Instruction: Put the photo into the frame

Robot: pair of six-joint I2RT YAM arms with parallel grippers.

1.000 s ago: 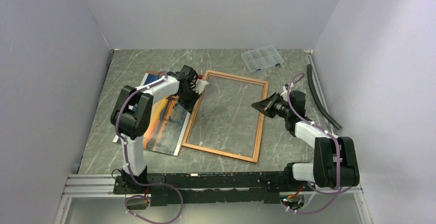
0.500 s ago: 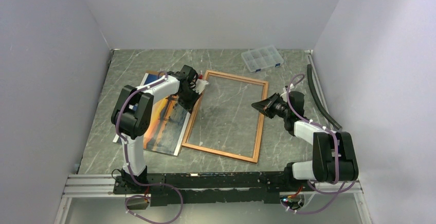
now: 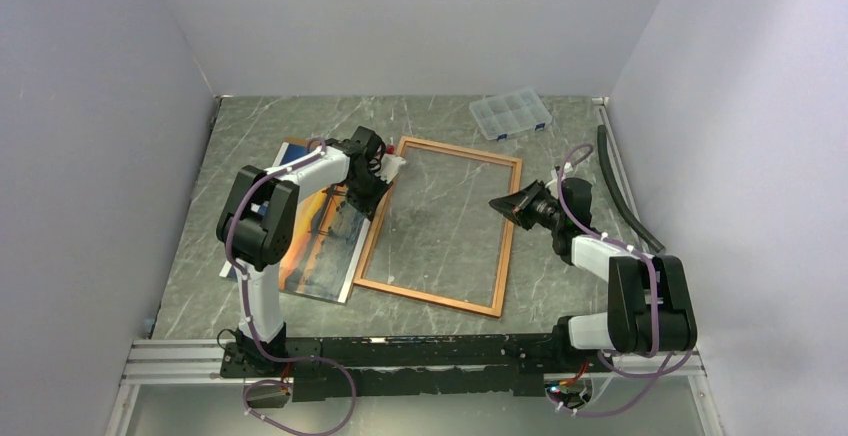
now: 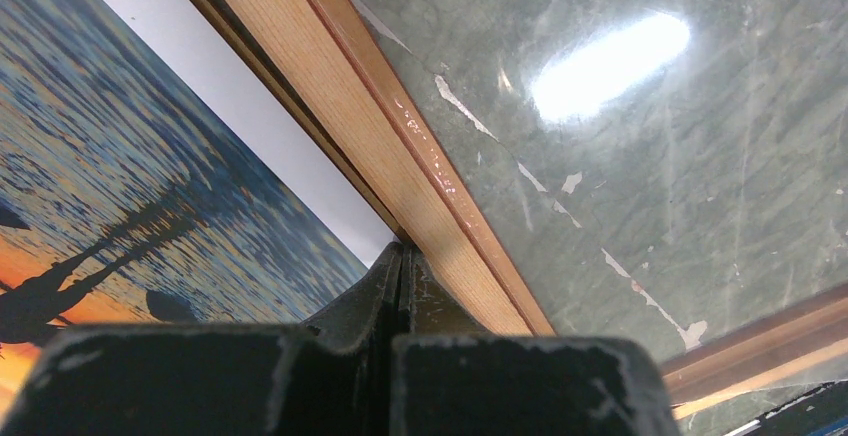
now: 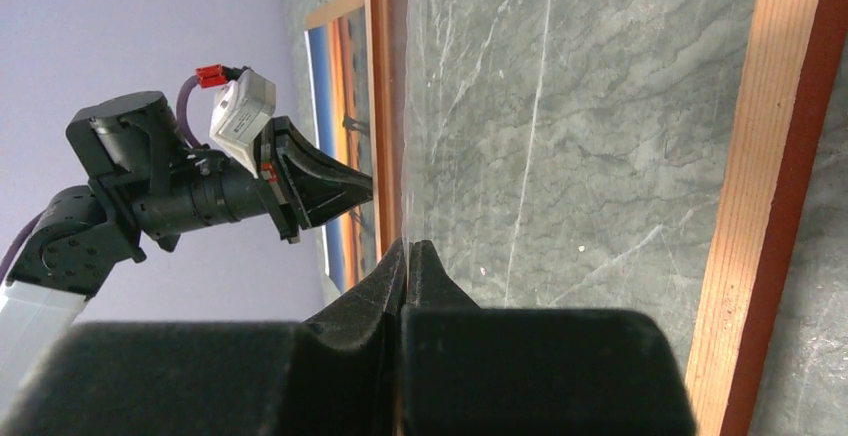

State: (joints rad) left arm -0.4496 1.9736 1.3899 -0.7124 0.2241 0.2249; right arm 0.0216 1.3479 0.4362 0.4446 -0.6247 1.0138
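The frame [image 3: 508,236], a thin reddish-brown border round a clear pane, lies flat mid-table. The photo [image 3: 318,251], an orange sunset over blue water, lies face up just left of it, partly under my left arm. My left gripper [image 3: 374,206] is shut, its tip [image 4: 402,249] at the seam between the frame's left border [image 4: 390,146] and the photo's white margin [image 4: 300,156]. My right gripper [image 3: 493,203] is shut on the raised right edge of the pane, just inside the right border [image 5: 775,186]. Across the pane, the right wrist view shows the left gripper [image 5: 330,184] and the photo [image 5: 345,106].
A small clear compartment box [image 3: 510,114] sits at the back right. A black strip [image 3: 625,191] lies along the right wall. Pale lavender-grey walls close in the table on the left, back and right.
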